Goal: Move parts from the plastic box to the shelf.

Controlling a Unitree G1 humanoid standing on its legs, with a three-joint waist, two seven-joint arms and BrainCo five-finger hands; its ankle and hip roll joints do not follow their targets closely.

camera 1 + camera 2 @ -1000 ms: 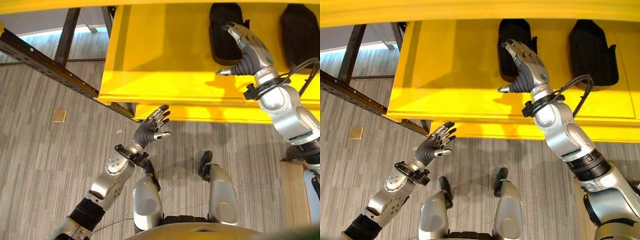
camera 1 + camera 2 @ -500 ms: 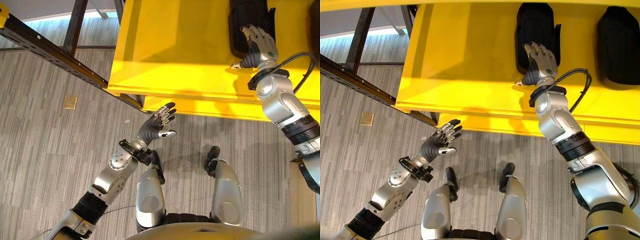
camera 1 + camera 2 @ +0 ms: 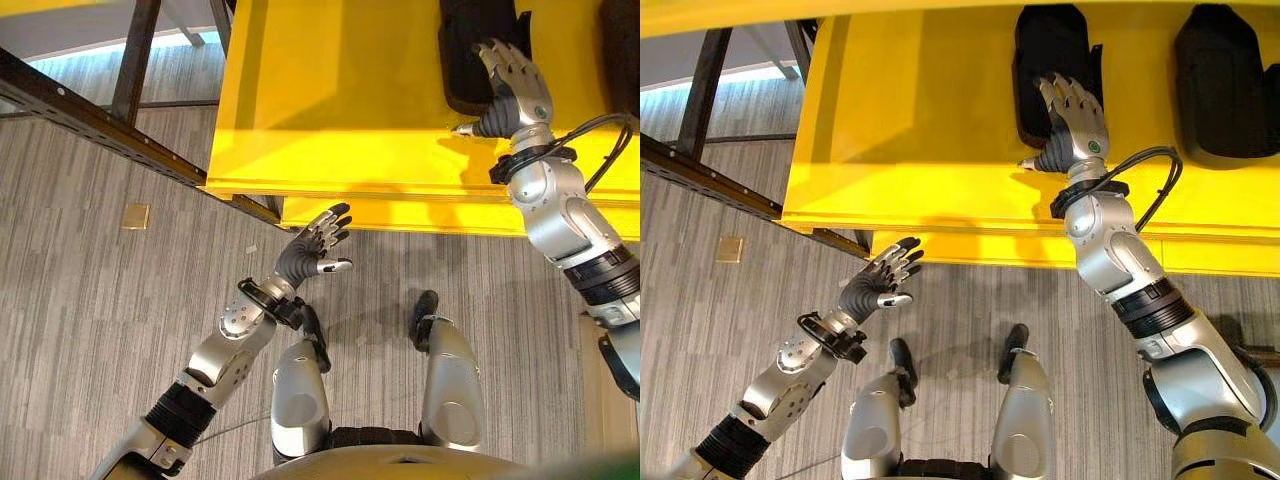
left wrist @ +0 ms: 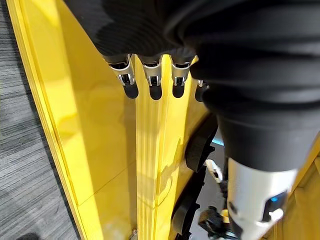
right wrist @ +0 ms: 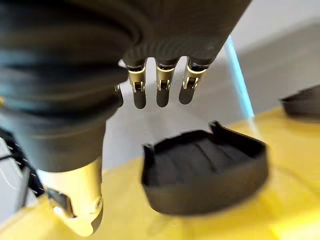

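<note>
On the yellow shelf [image 3: 910, 130] lie two black moulded parts, one [image 3: 1048, 50] in the middle and the other [image 3: 1225, 80] further right. My right hand [image 3: 1072, 118] hovers open over the near end of the middle part [image 5: 205, 172] and holds nothing. In the right wrist view its straight fingers [image 5: 160, 92] stay clear of that part. Below the shelf's front edge my left hand [image 3: 305, 255] hangs open and empty over the floor, with its fingers [image 4: 150, 80] pointing at the shelf's yellow front [image 4: 90, 125].
A dark metal rack beam [image 3: 90, 120] runs slantwise at the left, with an upright post [image 3: 135, 50] behind it. A small tan square [image 3: 135, 215] lies on the grey striped floor [image 3: 90, 330]. The shelf's left half is bare yellow.
The camera has shifted. My right hand has come down over the near end of the middle black part, still open. The left hand has hardly moved.
</note>
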